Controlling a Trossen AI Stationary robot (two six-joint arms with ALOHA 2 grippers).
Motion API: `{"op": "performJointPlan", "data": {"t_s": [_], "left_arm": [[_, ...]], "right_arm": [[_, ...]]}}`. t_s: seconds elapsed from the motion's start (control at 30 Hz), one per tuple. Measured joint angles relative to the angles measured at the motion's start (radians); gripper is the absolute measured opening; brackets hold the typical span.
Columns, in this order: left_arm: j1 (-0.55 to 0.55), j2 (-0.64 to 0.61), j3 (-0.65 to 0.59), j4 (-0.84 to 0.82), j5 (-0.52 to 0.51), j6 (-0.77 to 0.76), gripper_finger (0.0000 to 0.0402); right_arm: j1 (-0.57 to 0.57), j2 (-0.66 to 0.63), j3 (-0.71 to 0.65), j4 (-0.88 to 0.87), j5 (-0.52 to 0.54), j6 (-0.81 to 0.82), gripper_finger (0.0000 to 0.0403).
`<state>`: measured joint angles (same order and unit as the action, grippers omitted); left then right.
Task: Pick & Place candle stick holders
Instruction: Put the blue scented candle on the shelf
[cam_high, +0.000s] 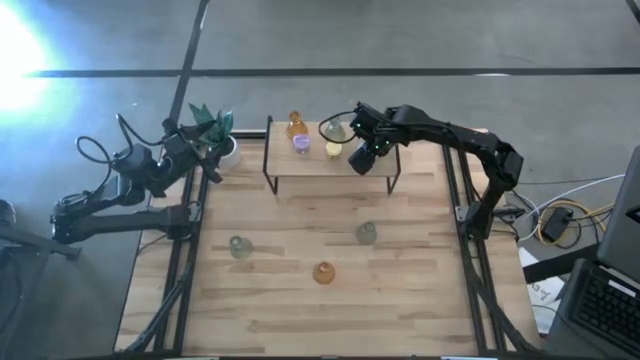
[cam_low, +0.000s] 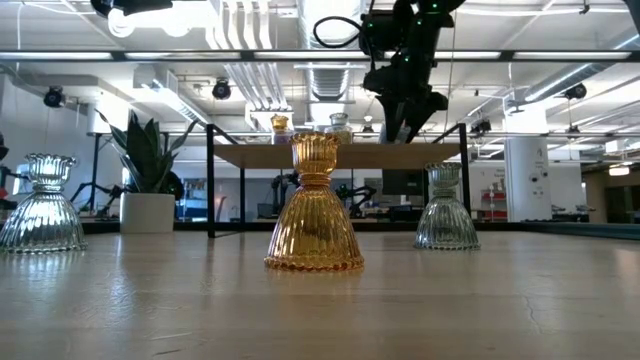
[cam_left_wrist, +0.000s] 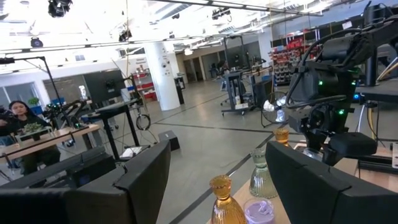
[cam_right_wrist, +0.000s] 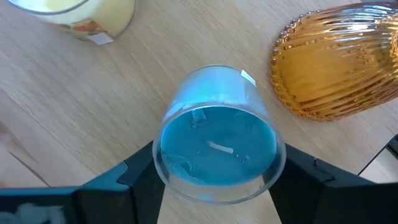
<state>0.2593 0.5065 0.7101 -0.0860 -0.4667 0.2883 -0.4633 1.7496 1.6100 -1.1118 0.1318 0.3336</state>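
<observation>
A small raised wooden shelf (cam_high: 300, 165) stands at the table's far middle. On it stand an amber holder (cam_high: 293, 124), a purple one (cam_high: 301, 143), a grey-green one (cam_high: 333, 130) and a yellow one (cam_high: 333, 150). My right gripper (cam_high: 362, 155) is over the shelf's right part, shut on a blue glass holder (cam_right_wrist: 217, 149). A ribbed amber holder (cam_right_wrist: 339, 62) is close beside it. My left gripper (cam_high: 212, 160) is open and empty beside the potted plant (cam_high: 215, 130). Two grey-green holders (cam_high: 240, 246) (cam_high: 366, 233) and an amber one (cam_high: 323, 272) stand on the table. My right gripper has the blue holder's round side wall (cam_right_wrist: 163, 163) between its two fingers, one on each opposite side. The fingers come from above, slanting down. The holder is upright, its open top up. Whether its base rests on the shelf top, I cannot tell.
The low view shows the amber holder (cam_low: 313, 205) nearest, with grey-green ones at the left (cam_low: 42, 205) and right (cam_low: 446, 208). The shelf's black legs (cam_high: 270, 180) stand on the table. Black frame rails (cam_high: 190, 250) run along both table sides.
</observation>
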Motion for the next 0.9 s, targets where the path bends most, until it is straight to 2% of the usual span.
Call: {"op": "performJointPlan", "data": {"t_s": [0.23, 0.53, 0.9], "left_arm": [[0.0, 0.0, 0.0, 0.0, 0.0, 0.0, 0.0268], [0.0, 0.0, 0.0, 0.0, 0.0, 0.0, 0.0268], [0.0, 0.0, 0.0, 0.0, 0.0, 0.0, 0.0268]], "right_arm": [[0.0, 0.0, -0.001, 0.0, 0.004, 0.0, 0.0246], [-0.001, 0.0, -0.002, 0.002, 0.026, 0.0, 0.0242], [0.0, 0.0, -0.002, 0.029, 0.029, -0.001, 0.026]]}}
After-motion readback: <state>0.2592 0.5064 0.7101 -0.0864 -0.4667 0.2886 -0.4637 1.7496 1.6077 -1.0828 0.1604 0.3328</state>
